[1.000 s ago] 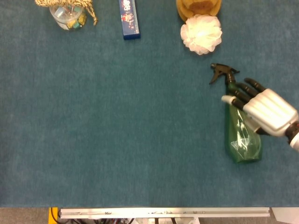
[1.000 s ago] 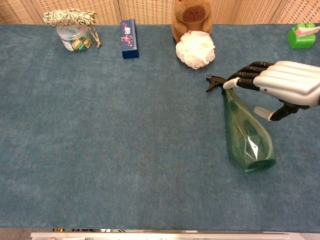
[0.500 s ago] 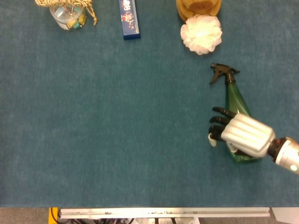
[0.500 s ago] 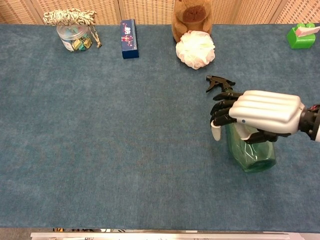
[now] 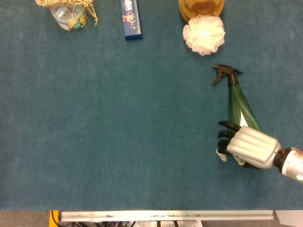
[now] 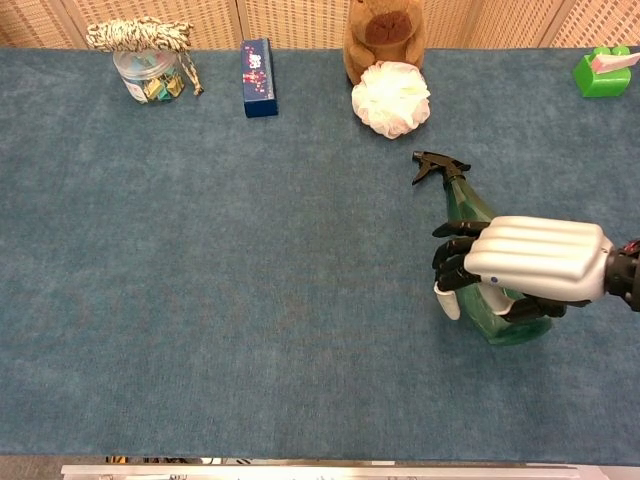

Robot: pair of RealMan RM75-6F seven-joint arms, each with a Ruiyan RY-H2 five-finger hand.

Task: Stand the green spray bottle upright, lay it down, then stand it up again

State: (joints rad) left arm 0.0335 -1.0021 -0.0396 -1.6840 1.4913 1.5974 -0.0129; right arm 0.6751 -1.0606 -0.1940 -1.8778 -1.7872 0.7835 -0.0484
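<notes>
The green spray bottle (image 5: 236, 104) (image 6: 465, 205) lies flat on the blue cloth at the right, its black trigger head (image 5: 225, 73) (image 6: 435, 165) pointing toward the far side. My right hand (image 5: 248, 147) (image 6: 530, 265) hovers over the bottle's wide lower end and hides it. Its dark fingers (image 6: 452, 262) curve down past the bottle's left side, with the white-tipped thumb below them. I see no firm grip on the bottle, which rests on the table. My left hand appears in neither view.
Along the far edge stand a rope-topped glass jar (image 5: 68, 14) (image 6: 145, 70), a blue box (image 5: 131, 19) (image 6: 258, 78), a brown plush toy (image 6: 380, 35) and a white puff (image 5: 204, 34) (image 6: 391, 98). A small green object (image 6: 603, 70) sits at the far right corner.
My right hand slid from the bottle's neck down along its body to the wide end, nearer the table's front edge. The bottle has stayed where it lies.
</notes>
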